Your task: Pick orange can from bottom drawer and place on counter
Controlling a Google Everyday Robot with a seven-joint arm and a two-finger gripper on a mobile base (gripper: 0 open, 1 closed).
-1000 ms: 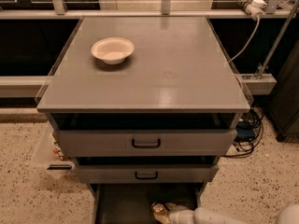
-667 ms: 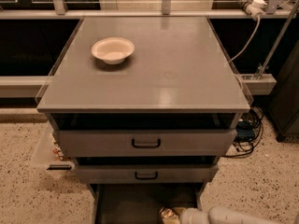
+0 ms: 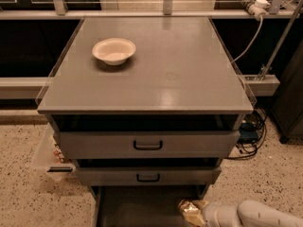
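The orange can (image 3: 188, 210) shows as a shiny orange-gold shape at the right front of the open bottom drawer (image 3: 137, 207), well above its dark floor. My gripper (image 3: 198, 213) reaches in from the lower right on its white arm (image 3: 251, 215) and is closed around the can. The counter (image 3: 165, 65) is the wide grey cabinet top above the drawers, far above the gripper.
A white bowl (image 3: 113, 50) sits at the counter's back left. Two grey drawers with black handles (image 3: 147, 145) (image 3: 147, 177) stick out above the bottom drawer. Cables (image 3: 248, 136) hang at the cabinet's right side. A clear bin (image 3: 49, 155) hangs at its left.
The can and my gripper have moved together up and to the right, rising out of the bottom drawer. The bowl and the upper drawers have not moved.
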